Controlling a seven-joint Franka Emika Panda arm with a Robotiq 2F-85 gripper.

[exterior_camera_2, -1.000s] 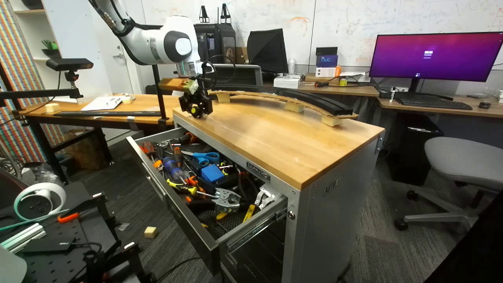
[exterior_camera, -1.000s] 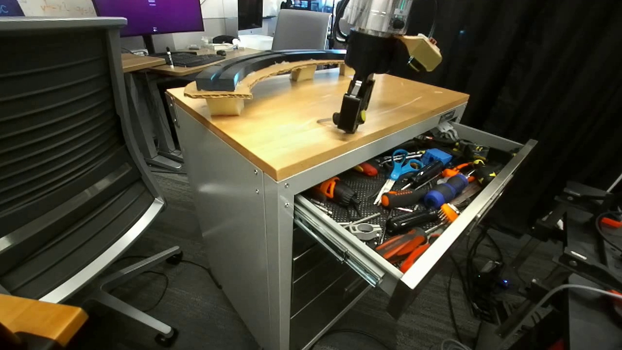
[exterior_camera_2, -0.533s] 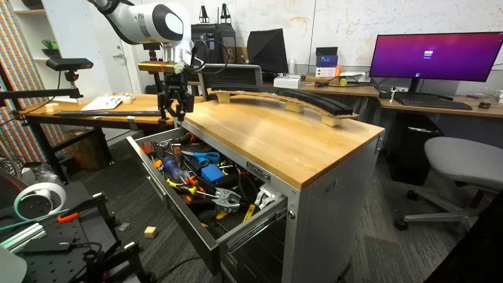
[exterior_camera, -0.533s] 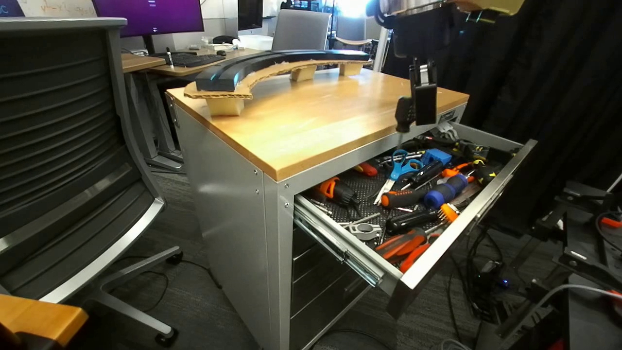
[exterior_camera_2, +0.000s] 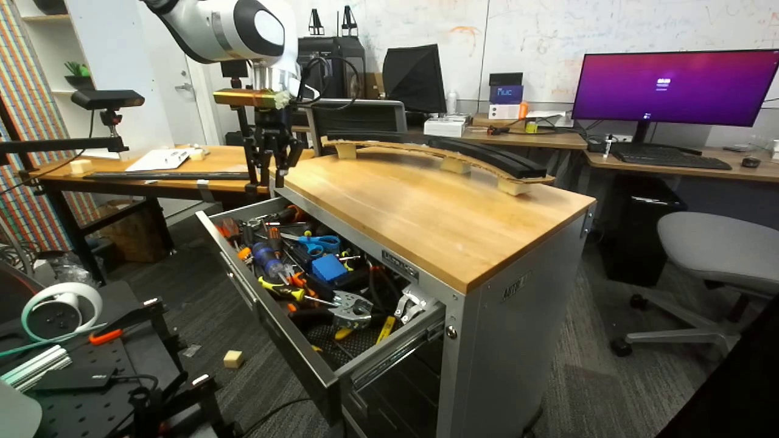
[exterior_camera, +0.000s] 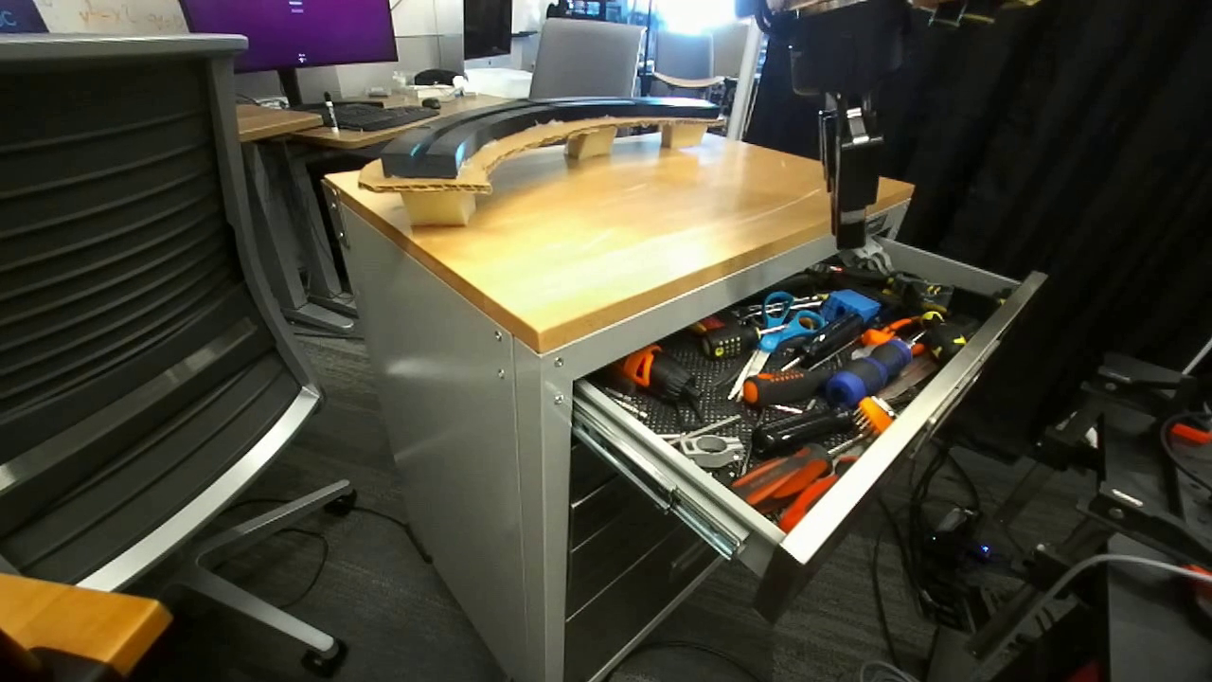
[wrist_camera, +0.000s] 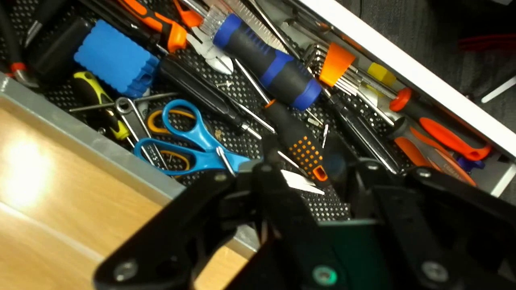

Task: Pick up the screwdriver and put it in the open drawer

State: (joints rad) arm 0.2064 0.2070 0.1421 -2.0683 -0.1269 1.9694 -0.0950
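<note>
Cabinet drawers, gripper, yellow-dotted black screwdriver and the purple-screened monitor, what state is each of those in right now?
Top drawer: open
Lower drawers: shut, as far as visible
Gripper: open, holding nothing
Yellow-dotted screwdriver: lying in that open drawer, not gripped
Monitor: on

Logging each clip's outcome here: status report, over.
Gripper open, above the open drawer. Stubby screwdriver inside, partly across blue-handled scissors. Nothing seen blocking the gripper.
</note>
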